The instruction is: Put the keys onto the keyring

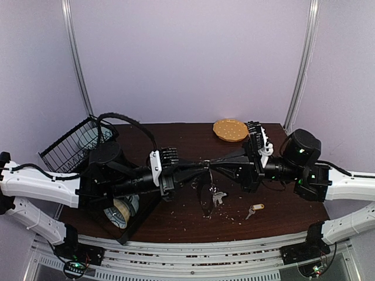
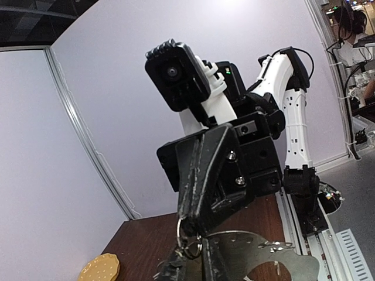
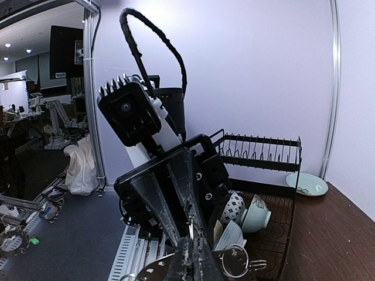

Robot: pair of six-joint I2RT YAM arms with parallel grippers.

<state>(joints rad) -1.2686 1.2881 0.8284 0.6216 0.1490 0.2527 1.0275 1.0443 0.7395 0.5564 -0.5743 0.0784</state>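
My left gripper (image 1: 204, 168) and right gripper (image 1: 212, 165) meet tip to tip above the table's middle, both shut on the keyring (image 1: 205, 196), a pale loop that hangs below them. One silver key (image 1: 218, 198) sits at the loop's right side; I cannot tell whether it is threaded on. The yellow-tagged key (image 1: 254, 209) lies loose on the table to the right. In the left wrist view, a small wire ring (image 2: 186, 235) shows between the fingertips, with a pale perforated band (image 2: 266, 249) beside it. In the right wrist view, a small ring (image 3: 235, 261) hangs right of my fingers (image 3: 199, 263).
A round yellow-tan dotted disc (image 1: 230, 129) lies at the table's back. A black wire dish rack (image 1: 73, 143) with bowls (image 3: 256, 215) stands at the left. A bowl sits under the left arm. Small crumbs dot the table's front.
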